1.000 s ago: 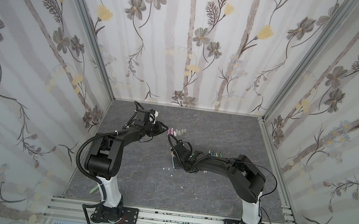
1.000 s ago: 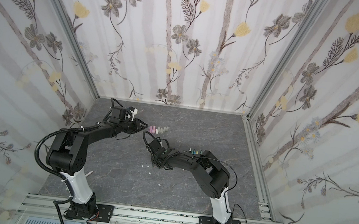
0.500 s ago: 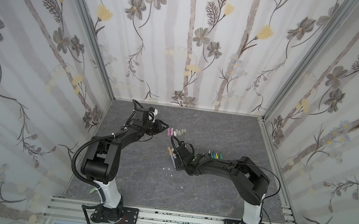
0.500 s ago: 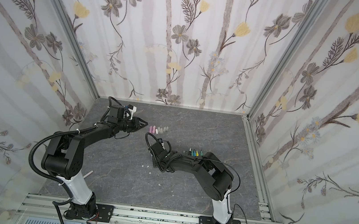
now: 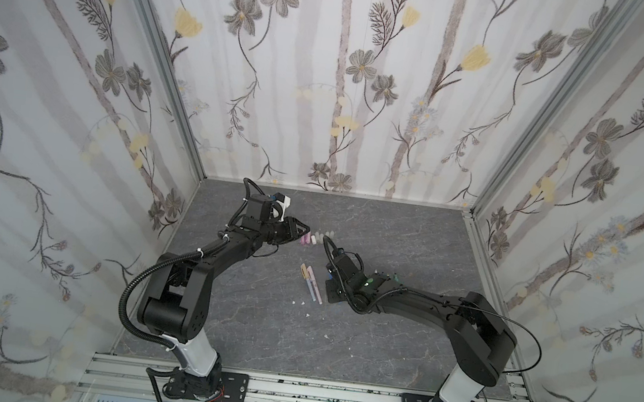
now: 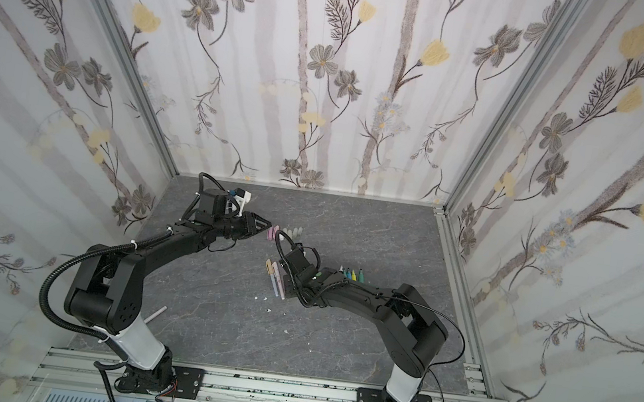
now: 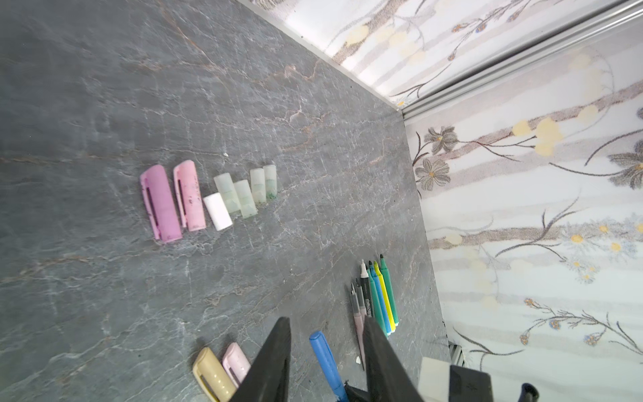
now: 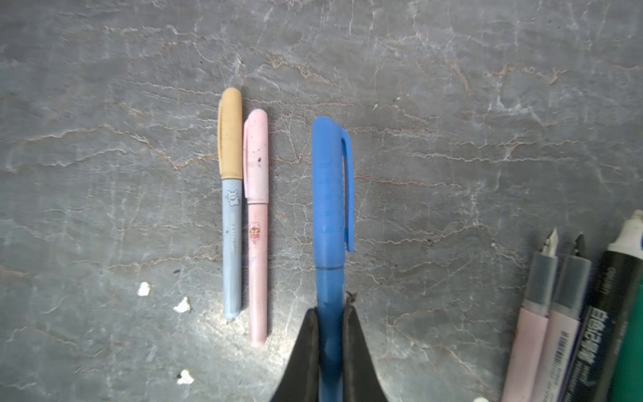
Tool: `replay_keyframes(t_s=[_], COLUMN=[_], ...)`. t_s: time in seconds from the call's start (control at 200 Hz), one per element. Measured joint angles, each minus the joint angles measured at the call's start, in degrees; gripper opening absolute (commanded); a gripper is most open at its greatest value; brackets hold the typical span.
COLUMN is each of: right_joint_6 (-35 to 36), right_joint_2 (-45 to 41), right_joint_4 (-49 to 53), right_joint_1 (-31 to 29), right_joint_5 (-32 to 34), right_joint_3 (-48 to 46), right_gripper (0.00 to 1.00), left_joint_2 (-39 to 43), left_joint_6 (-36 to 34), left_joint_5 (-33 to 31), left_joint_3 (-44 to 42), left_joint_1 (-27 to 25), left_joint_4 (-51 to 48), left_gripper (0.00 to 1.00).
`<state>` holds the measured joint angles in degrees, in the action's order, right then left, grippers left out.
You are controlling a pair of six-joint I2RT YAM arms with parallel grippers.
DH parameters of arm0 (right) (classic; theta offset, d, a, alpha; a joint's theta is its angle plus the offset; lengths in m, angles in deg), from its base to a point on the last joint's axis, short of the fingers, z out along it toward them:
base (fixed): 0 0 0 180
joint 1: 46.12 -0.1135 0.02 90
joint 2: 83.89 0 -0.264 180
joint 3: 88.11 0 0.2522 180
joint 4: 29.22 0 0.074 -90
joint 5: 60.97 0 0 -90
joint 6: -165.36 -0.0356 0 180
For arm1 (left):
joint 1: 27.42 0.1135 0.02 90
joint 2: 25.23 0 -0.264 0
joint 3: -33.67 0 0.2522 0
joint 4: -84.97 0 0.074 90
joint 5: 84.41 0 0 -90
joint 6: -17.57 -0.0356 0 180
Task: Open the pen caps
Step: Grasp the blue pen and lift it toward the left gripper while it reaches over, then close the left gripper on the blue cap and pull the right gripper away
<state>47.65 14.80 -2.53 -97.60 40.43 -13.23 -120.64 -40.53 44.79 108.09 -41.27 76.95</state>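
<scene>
In both top views the grey counter [image 5: 378, 342] holds everything. A row of loose caps [image 5: 316, 237] lies at 12 o'clock from the middle, toward the back wall. The left pincer [image 5: 303, 229] hangs just beside that row, at its 9 o'clock. Two pens with caps on [image 5: 312, 286] lie at 6 o'clock of the row. In a top view the bare pens [image 6: 351, 274] peek out at 3 o'clock of those two, partly under the right arm [image 5: 425, 302].

In the left wrist view I count seven loose caps: one purple, one pink, one white and four pale grey. Seven bare pens lie side by side with their tips showing. So seven pens look done. The left pincer is released, with its jaws apart and nothing in them. The blue pen [image 7: 325, 358] shows past the gap, and the jaws do not seem to touch it.

In the right wrist view the right pincer [image 8: 330, 313] is clenched on the body of the blue pen. The blue cap [image 8: 330, 188] is on. Beside it the tan-capped pen [image 8: 231, 195] and the pink pen [image 8: 256, 222] lie flat on the counter, touching each other, caps on too. So I think three caps are left. The blue one looks like the next to come off.
</scene>
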Motion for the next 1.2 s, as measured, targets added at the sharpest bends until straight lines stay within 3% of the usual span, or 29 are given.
replay_keyframes(t_s=[0.51,1.199], right_joint_6=[1.7,1.8], right_joint_2=[-19.8,-19.4], right_joint_4=[-7.4,-9.0], right_joint_1=[8.2,9.8], right_joint_5=[-7.3,-8.7], right_joint_3=[-12.5,-13.2], right_gripper=[0.0,0.0], left_joint_2=[-3.1,-8.5], left_joint_6=[1.1,5.4], left_joint_5=[0.5,1.4], left_joint_3=[3.0,5.8], left_joint_1=[-11.1,-18.6], left_joint_4=[-0.8,4.0], left_gripper=[0.35,0.35])
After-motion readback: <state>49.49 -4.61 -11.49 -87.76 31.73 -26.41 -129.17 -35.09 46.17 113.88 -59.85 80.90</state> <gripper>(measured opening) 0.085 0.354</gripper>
